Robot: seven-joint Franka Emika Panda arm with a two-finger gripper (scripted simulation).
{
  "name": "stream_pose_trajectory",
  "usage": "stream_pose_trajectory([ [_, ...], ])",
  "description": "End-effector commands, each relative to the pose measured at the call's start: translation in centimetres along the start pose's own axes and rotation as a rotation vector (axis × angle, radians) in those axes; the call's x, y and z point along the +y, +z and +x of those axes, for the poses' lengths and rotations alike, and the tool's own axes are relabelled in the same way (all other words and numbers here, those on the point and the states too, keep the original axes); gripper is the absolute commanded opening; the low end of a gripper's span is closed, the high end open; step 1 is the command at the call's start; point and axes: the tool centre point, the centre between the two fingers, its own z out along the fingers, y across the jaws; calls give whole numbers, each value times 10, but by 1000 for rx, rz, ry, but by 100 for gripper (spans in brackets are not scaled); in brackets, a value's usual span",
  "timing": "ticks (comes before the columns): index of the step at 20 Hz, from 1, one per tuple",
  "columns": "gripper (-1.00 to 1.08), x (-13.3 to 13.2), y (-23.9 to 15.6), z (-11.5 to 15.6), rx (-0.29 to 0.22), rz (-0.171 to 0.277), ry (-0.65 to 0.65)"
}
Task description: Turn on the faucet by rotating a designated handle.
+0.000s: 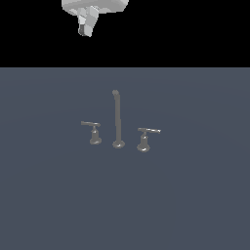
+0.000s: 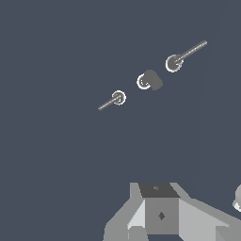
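Fingers (image 1: 86, 30) state can't tell, gripper (image 1: 87, 32) at top of frame, well above faucet (image 1: 117, 119); duller handle (image 1: 93, 128) center-left, untouched, floor (image 1: 49, 195) grey.

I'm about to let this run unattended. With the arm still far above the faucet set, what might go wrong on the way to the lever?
1. Two near-identical levers flank the spout: the pincer might descend on the brighter handle instead of the duller handle.
2. The tall spout stands between them, so a sideways approach may clip it.
3. The lever bar is thin; a slightly offset contact could slip off.
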Motion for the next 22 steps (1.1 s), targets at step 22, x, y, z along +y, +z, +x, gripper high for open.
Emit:
stream_pose_trajectory([
  [22, -100, -70, 176, 85, 109, -43, 705],
])
